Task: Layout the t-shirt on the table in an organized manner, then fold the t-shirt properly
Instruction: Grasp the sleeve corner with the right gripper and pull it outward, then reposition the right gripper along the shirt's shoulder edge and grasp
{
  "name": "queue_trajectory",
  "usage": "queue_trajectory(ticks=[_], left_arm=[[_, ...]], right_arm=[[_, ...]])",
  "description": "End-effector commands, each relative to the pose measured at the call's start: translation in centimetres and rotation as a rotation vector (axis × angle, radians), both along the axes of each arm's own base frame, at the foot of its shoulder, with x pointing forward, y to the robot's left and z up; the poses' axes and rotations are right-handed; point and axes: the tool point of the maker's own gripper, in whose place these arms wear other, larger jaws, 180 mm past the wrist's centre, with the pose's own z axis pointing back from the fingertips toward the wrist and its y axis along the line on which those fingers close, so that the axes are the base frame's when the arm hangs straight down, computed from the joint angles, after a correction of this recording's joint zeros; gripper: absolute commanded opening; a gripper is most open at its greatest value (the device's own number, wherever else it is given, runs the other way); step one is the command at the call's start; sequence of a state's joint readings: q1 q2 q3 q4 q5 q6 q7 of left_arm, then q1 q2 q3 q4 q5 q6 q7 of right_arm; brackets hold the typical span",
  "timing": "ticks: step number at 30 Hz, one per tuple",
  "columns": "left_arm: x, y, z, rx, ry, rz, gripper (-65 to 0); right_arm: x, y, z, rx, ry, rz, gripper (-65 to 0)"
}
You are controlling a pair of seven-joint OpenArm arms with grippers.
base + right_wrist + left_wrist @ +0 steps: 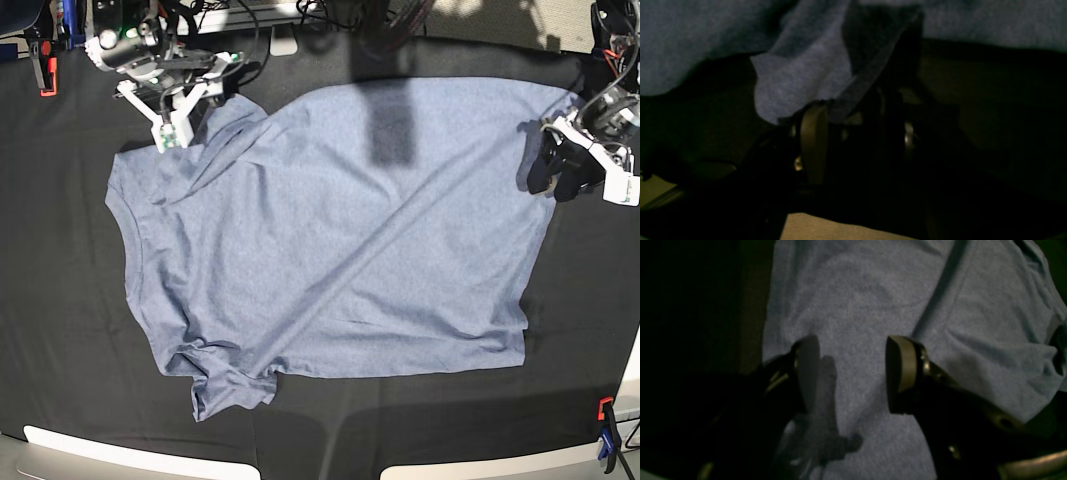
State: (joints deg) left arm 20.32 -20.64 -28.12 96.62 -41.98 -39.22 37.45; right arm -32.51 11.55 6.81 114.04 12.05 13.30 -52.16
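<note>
The right gripper is part open above the t-shirt's sleeve edge; the left gripper hovers with jaws apart over the hem corner. The shirt lies spread on the black worktop, looking limp and light, best taken by corners.

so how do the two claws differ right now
The left claw hangs open over flat shirt fabric with nothing between its fingers, while the right claw is open above a bunched fold of the shirt, also with nothing between its own. In the base view the left claw sits at the shirt's right edge and the right claw at its upper left corner. Both are raised, well above the black table.
</note>
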Motion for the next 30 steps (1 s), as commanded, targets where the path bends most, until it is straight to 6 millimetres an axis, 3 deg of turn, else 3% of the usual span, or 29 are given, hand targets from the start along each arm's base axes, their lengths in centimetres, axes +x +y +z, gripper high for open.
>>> queue_trajectory(ticks=[1, 8, 12, 15, 20, 22, 25, 30], left_arm=[[0.6, 0.2, 1.4, -0.005, -0.053, -0.004, -36.0], [0.6, 0.2, 1.4, -0.005, -0.054, -0.004, -36.0], [0.6, 0.2, 1.4, -0.005, -0.054, -0.004, -36.0], [0.6, 0.2, 1.4, -0.005, -0.054, -0.004, -36.0], [0.6, 0.2, 1.4, -0.006, -0.054, -0.004, -36.0], [0.6, 0.2, 1.4, -0.005, -0.053, -0.004, -36.0], [0.6, 0.2, 1.4, -0.005, -0.053, -0.004, -36.0], [0.6, 0.2, 1.4, -0.005, -0.053, -0.004, -36.0]], right_arm=[[0.5, -0.3, 0.6, -0.006, -0.028, 0.000, -37.4], [-0.5, -1.7, 1.2, -0.003, 0.019, 0.079, -37.4], [0.4, -1.0, 4.0, 0.205, -0.069, 0.070, -37.4], [1.5, -1.7, 6.7, 0.319, -0.183, 0.037, -37.4], [1.5, -3.8, 7.3, 0.280, -0.210, 0.007, -37.4], [1.9, -3.5, 7.6, 0.291, -0.235, 0.009, -37.3], [2.7, -3.1, 7.6, 0.273, -0.264, 0.026, -30.9], [3.6, -1.5, 7.9, 0.298, -0.308, 0.061, -30.5]])
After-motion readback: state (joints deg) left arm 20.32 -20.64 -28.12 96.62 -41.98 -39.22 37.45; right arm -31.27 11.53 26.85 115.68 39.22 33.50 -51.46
